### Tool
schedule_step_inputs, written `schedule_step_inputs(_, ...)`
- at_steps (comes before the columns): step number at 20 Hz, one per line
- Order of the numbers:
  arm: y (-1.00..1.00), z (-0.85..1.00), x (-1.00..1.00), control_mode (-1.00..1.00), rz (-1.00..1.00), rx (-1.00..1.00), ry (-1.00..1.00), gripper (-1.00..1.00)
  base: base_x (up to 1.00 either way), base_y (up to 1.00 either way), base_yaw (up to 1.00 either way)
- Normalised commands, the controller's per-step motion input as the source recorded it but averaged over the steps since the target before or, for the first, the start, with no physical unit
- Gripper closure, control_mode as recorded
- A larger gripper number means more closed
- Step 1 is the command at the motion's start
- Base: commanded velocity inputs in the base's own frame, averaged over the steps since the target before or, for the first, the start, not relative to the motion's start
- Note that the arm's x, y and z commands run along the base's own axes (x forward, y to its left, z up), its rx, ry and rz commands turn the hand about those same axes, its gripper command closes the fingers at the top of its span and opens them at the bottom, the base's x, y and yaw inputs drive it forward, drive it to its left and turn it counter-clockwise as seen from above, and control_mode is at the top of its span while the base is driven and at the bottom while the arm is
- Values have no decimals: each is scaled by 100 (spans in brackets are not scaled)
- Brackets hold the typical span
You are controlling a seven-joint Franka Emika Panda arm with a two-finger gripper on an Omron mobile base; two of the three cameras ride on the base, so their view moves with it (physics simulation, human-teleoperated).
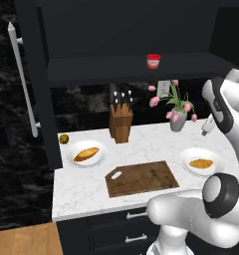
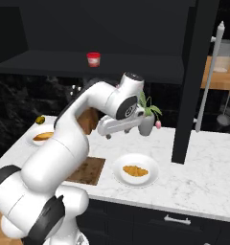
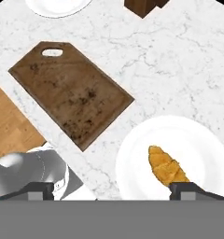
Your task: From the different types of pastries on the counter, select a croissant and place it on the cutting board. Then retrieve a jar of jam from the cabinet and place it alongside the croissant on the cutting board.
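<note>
A white robot arm hangs its gripper (image 3: 112, 190) high over the marble bench (image 1: 86, 187), the two fingers (image 3: 39, 190) spread wide apart and empty. The croissant (image 3: 166, 167) lies on a white plate (image 3: 132, 158) just below the right finger, beside the bare cutting board (image 3: 72, 93); across the board, a second plate (image 1: 104, 148) holds the longer loaf (image 1: 86, 154). The jam jar (image 1: 153, 61) waits on the open cabinet's shelf (image 1: 91, 69). The croissant looks light, flaky and easily crushed, so a gentle pinch across its thick middle seems wisest. The jar is likely rigid, smooth and possibly slippery, best held by its sides below the red lid. A knife block (image 1: 121, 124) and a vase of tulips (image 1: 178, 119) stand behind.
</note>
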Motion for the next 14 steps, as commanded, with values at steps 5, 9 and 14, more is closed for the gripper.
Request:
schedule_step_inputs(5,-34,-63,3,-100,29,-13,-22,-100,0,0,0)
schedule_step_inputs(9,-10,-66,3,-100,25,-19,-1,-100,0,0,0)
schedule_step_inputs(14,-22,-48,2,-100,24,-5,1,-100,0,0,0)
